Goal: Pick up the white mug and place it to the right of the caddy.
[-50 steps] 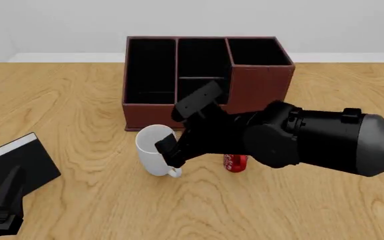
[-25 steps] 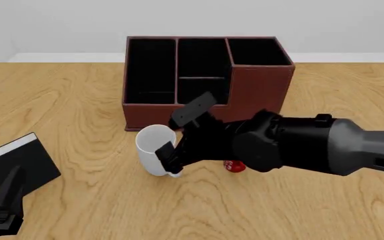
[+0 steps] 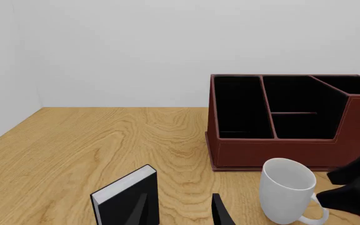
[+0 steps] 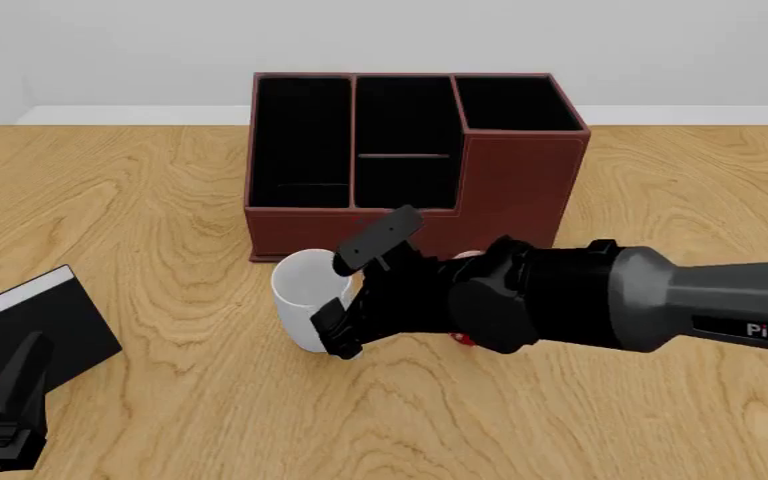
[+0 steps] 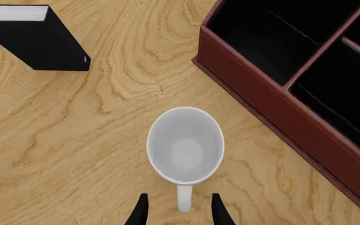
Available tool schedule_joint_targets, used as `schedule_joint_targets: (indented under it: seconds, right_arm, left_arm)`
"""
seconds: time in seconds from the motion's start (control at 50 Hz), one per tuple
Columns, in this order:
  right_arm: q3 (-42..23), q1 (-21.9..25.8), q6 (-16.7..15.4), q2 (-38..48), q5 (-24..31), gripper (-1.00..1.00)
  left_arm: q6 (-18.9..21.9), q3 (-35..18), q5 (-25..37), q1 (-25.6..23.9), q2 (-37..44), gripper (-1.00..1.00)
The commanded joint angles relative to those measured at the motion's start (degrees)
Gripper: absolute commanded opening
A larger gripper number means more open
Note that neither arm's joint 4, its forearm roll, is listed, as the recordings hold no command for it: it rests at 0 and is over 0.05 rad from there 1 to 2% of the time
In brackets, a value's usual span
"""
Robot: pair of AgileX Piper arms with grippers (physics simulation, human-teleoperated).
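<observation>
Caddy (image 4: pixel 418 165) sits at the back of the tabletop (image 4: pixel 131 200). White mug (image 4: pixel 307 298) stands upright just before it. Right tool (image 5: pixel 178 210) spread, straddling the handle; closing off-centre could tip or spin the mug.

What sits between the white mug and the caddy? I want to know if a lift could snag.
Nothing: in the right wrist view only bare wood separates the white mug from the caddy front wall.

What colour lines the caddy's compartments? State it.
Black, inside the reddish-brown caddy; clearest in the front view.
</observation>
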Motion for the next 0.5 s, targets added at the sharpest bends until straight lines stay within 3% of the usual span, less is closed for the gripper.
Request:
schedule_joint_targets:
  seconds: [0.02, 0.5]
  right_arm:
    - [0.76, -0.2, 0.66, 1.97, -1.24, 1.0]
    - [0.73, 0.06, 1.26, 4.66, -2.46, 1.0]
  left_arm:
    - [0.0, 0.0, 0.0, 0.0, 0.0, 1.0]
    - [0.0, 0.0, 0.0, 0.0, 0.0, 1.0]
